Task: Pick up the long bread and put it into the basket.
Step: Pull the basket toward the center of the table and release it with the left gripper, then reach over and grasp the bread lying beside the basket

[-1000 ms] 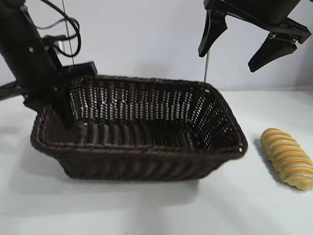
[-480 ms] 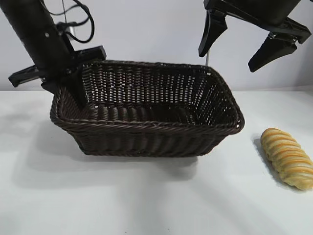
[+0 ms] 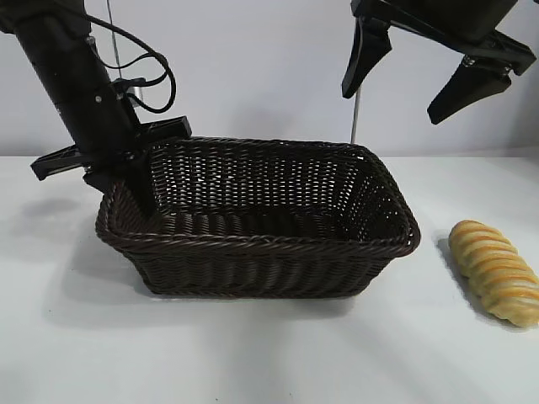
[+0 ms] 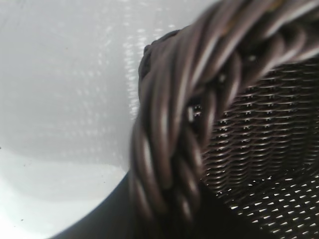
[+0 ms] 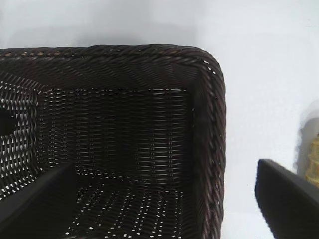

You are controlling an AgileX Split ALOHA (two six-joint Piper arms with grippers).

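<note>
The left gripper (image 3: 139, 189) has its fingers pinched on the braided rim of the basket (image 3: 278, 244), holding it just above the table (image 3: 269, 353). The long bread (image 3: 495, 271) lies untouched just right of the basket. The right gripper (image 3: 421, 80) hangs high with fingers spread; next it must descend onto the loaf. Only the left wrist view shows the rim close up, while the right wrist view looks down into the basket's bare interior

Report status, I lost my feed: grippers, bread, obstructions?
Left gripper shut on basket rim. Right gripper open, high above. Bread on table, right of basket, unobstructed.
</note>
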